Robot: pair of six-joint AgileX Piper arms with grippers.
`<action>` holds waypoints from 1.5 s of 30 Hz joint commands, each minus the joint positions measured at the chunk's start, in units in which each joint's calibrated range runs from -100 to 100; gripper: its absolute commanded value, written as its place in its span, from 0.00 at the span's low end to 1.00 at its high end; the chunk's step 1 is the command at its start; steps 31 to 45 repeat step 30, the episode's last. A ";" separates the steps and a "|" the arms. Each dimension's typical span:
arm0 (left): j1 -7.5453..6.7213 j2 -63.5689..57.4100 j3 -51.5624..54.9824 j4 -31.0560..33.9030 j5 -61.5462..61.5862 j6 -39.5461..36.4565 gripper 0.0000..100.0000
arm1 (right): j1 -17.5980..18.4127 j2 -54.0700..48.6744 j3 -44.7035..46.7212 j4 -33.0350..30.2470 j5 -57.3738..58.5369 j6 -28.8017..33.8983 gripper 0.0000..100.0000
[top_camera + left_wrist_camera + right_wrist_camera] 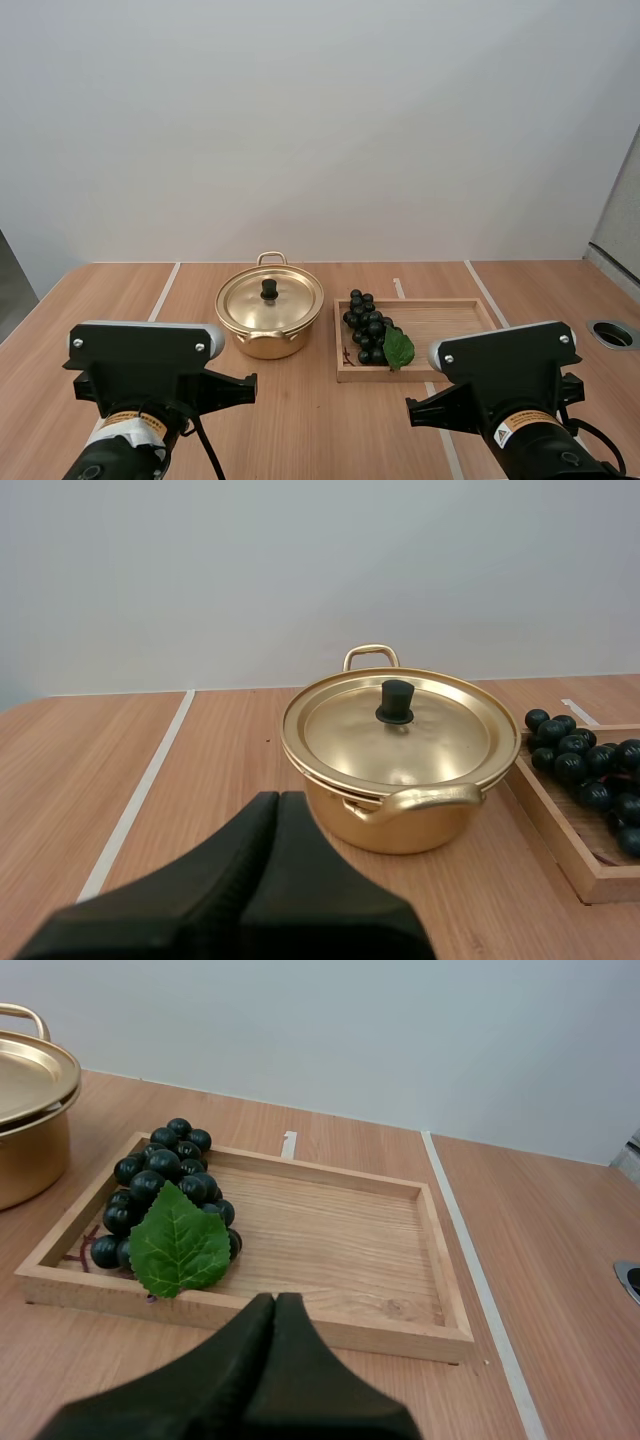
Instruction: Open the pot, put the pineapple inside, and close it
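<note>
A gold pot (268,330) with its lid (270,299) on and a black knob (269,289) stands mid-table. In the left wrist view the pot (405,815) is just beyond my left gripper (279,798), whose fingers lie together as one dark wedge. A bunch of dark grapes (368,326) with a green leaf (399,348) lies at the left end of a wooden tray (450,315). My right gripper (274,1299) is shut on nothing, close to the tray's near rim (330,1325), with the grapes (160,1185) a little beyond. No pineapple is in sight.
The pot stands left of the tray with a small gap between them. White lines (163,291) run across the wooden table. A round hole (612,333) sits in the table at the far right. Both arms reach in from the near edge.
</note>
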 commanded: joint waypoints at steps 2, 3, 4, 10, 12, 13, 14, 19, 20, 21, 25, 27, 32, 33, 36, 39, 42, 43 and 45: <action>-0.49 -0.30 0.04 0.00 -1.87 0.19 0.00 | -0.24 -0.28 0.00 -0.24 -0.25 -0.36 0.00; -0.59 -0.30 0.04 0.00 -1.87 0.19 0.00 | -0.24 -0.28 0.00 -0.24 -0.25 -0.36 0.00; -0.69 -0.30 0.04 0.00 -1.87 0.19 0.00 | -0.24 -0.28 0.00 -0.24 -0.25 -0.36 0.00; -0.87 -0.30 0.04 0.00 -1.87 0.19 0.00 | -0.24 -0.28 0.00 -0.24 -0.25 -0.36 0.00; -0.87 -0.30 0.04 0.00 -1.87 0.19 0.00 | -0.24 -0.28 0.00 -0.24 -0.25 -0.36 0.00; -0.87 -0.30 0.04 0.00 -1.87 0.19 0.00 | -0.24 -0.28 0.00 -0.24 -0.25 -0.36 0.00; -0.87 -0.30 0.04 0.00 -1.87 0.19 0.00 | -0.24 -0.28 0.00 -0.24 -0.25 -0.36 0.00; -0.87 -0.30 0.04 0.00 -1.87 0.19 0.00 | -0.24 -0.28 0.00 -0.24 -0.25 -0.36 0.00; -0.87 -0.30 0.04 0.00 -1.87 0.19 0.00 | -0.24 -0.28 0.00 -0.24 -0.25 -0.36 0.00; -0.87 -0.30 0.04 0.00 -1.87 0.19 0.00 | -0.24 -0.28 0.00 -0.24 -0.25 -0.36 0.00; -0.18 -0.30 0.04 0.00 -1.87 0.19 0.00 | -0.24 -0.28 0.00 -0.24 -0.25 -0.36 0.00; -0.10 -0.30 0.04 0.00 -1.87 0.19 0.00 | -0.24 -0.28 0.00 -0.24 -0.25 -0.36 0.00; -0.10 -0.30 0.04 0.00 -1.87 0.19 0.00 | -0.24 -0.28 0.00 -0.24 -0.25 -0.36 0.00; -0.10 -0.30 0.04 0.00 -1.87 0.19 0.00 | -0.24 -0.28 0.00 -0.24 -0.25 -0.36 0.00; -0.10 -0.30 0.04 0.00 -1.87 0.19 0.00 | -0.24 -0.28 0.00 -0.24 -0.25 -0.36 0.00; -0.10 -0.30 0.04 0.00 -1.87 0.19 0.00 | -0.24 -0.28 0.00 -0.24 -0.25 -0.36 0.00; -0.10 -0.30 0.04 0.00 -1.87 0.19 0.00 | -0.24 -0.28 0.00 -0.24 -0.25 -0.36 0.00; -0.10 -0.30 0.04 0.00 -1.87 0.19 0.00 | -0.24 -0.28 0.00 -0.24 -0.25 -0.36 0.00; -0.10 -0.30 0.04 0.00 -1.87 0.19 0.00 | -0.24 -0.28 0.00 -0.24 -0.25 -0.36 0.00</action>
